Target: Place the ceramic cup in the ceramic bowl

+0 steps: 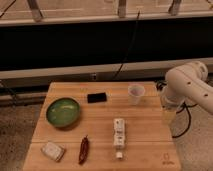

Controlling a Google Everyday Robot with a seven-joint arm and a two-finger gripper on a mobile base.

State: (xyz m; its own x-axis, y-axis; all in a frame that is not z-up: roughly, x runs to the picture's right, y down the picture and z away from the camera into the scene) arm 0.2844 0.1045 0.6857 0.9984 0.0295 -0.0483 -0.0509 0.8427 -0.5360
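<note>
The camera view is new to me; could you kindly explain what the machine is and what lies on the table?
One camera looks down on a wooden table. The white shape at the right is a robot arm. Its claw hangs at the table's right edge. The small white ceramic cup stands near the back, not held. The green ceramic bowl sits at the left. Also there: a flat black object, a white bottle, a red pepper-like thing and a pale packet.

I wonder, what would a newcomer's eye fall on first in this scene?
Probably the bulky white robot arm on the right, its gripper hanging by the right edge of the wooden table. Next, the glossy green ceramic bowl on the table's left, and the small white ceramic cup standing apart near the back.
</note>
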